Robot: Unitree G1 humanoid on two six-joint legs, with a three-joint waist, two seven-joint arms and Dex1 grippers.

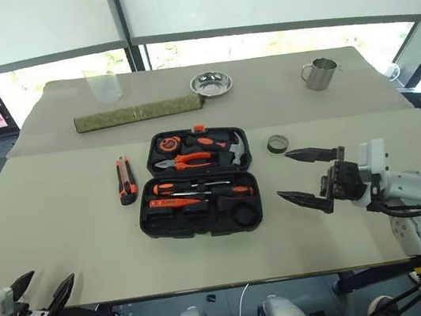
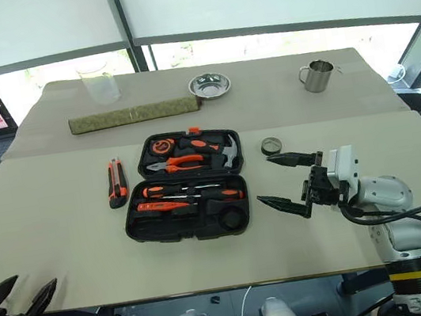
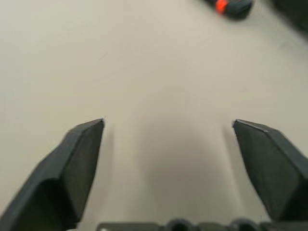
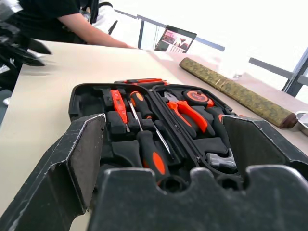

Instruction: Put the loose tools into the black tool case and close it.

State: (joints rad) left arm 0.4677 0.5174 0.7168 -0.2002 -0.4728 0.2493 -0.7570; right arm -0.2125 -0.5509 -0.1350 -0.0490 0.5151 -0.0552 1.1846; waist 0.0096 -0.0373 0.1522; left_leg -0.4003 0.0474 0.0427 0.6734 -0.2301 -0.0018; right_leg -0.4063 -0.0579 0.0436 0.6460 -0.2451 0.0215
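At the near left corner of the beige cloth-covered counter (image 1: 73,252), well apart from the open case, the left gripper (image 1: 41,291) hovers with its two black fingers spread and nothing between them, apparently parked clear of the work. Just left of the case lies the orange-and-black utility knife (image 1: 125,179), its long axis running from the near edge toward the far edge, parallel to the case's short side; it is one loose tool not yet stowed. The flat black plastic hinged tool case (image 1: 197,182) sits open at the counter's middle, its lid laid flat on the far side holding orange-handled pliers (image 1: 187,161), a hammer and a round tape measure, its near half carrying two long-shafted screwdrivers with orange-black handles (image 1: 200,190) lying left to right along the case's long axis in their moulded slots. Beyond the case's far right corner rests the small dark tape roll (image 1: 277,143), flat on the cloth and also outside. Right of the case, the right gripper (image 1: 300,175) points toward it with fingers wide apart and empty, seemingly poised for the roll.
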